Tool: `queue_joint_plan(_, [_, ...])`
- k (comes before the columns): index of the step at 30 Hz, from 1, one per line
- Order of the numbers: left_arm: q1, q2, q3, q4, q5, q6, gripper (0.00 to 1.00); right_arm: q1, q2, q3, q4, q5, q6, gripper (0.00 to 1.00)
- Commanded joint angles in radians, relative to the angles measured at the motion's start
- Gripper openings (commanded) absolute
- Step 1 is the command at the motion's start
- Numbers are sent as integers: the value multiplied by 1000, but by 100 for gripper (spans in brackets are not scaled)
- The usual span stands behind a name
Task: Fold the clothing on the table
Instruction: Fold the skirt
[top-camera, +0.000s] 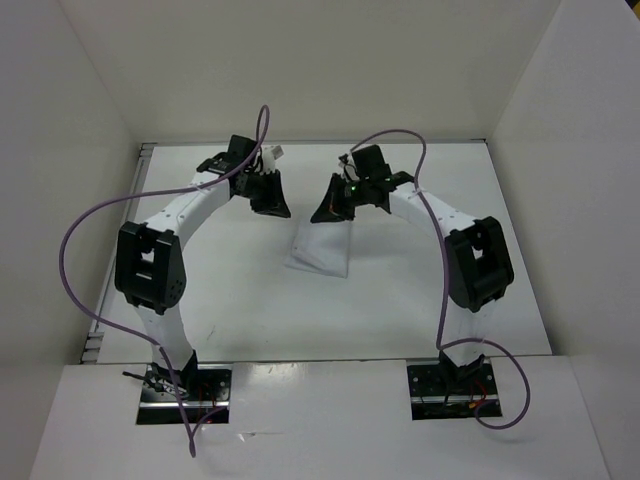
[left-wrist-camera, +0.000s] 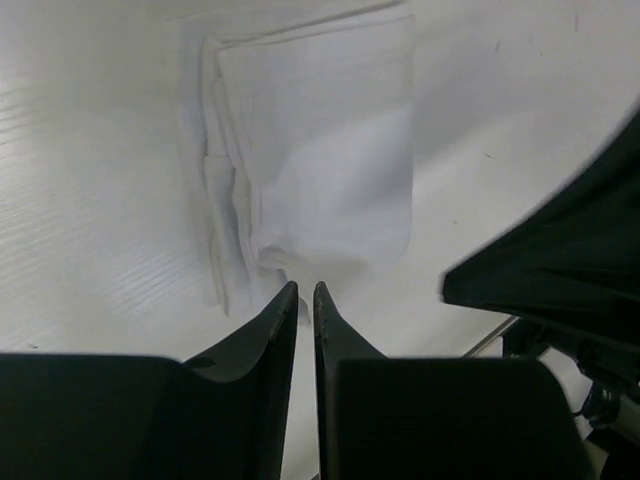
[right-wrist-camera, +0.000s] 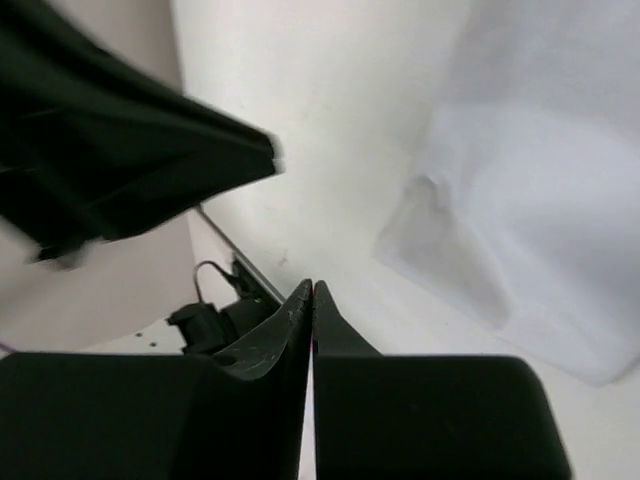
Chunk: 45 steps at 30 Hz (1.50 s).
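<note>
Ahead of the barely parted left gripper (left-wrist-camera: 306, 290) and clenched right gripper (right-wrist-camera: 312, 287), both empty, the clothing (top-camera: 320, 250) lay folded, its layers still crooked.

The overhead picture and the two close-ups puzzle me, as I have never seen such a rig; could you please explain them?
The overhead picture comes from a fixed camera above and behind two robot arms, the left arm and the right arm, bolted at the near edge of a white table. Between them lies the clothing, white and folded small. Each close-up comes from a camera on a wrist. One looks past the left pincer, a slit apart at the cloth's edge. The other looks past the right pincer, which is shut. Neither seems to hold anything.
</note>
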Motion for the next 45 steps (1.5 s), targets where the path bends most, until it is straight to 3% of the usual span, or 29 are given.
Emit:
queue_joint_plan(1, [2,39,36,-17,71,24,18,23,20,-79,-11,41,-2,4])
queue_joint_plan(7, [2,87,71,3,125,-8,17,42,93,-112,22,50,16,3])
queue_joint_plan(20, [42,76,50,-6,84,-17,17,187,368,59,62,10,61,2])
queue_joint_plan(25, [42,57,50,-6,84,-17,17,187,331,93,7,43,39,2])
queue_joint_plan(27, [42,20,22,-6,84,-8,24,178,232,102,-21,95,19,2])
queue_joint_plan(29, [42,-43,-8,14,84,1,38,156,111,102,-70,137,4,5])
queue_joint_plan(30, [42,-68,-54,34,84,1,50,145,69,86,-85,192,-13,12])
queue_joint_plan(31, [42,-92,-83,47,84,1,54,116,26,67,-97,217,-13,20])
queue_joint_plan(33, [53,-172,-186,99,71,1,57,75,-95,-23,-107,245,-36,39])
queue_joint_plan(36, [62,-256,-275,153,61,-49,60,-28,-236,-205,-68,254,-36,51])
queue_joint_plan(37, [71,-272,-300,153,61,-60,60,-54,-265,-297,-59,254,-36,72])
queue_joint_plan(40, [71,-336,-401,199,62,-103,60,-125,-370,-446,-38,245,-27,100])
queue_joint_plan(45, [71,-416,-553,248,98,-134,60,-135,-480,-574,-47,275,5,100])
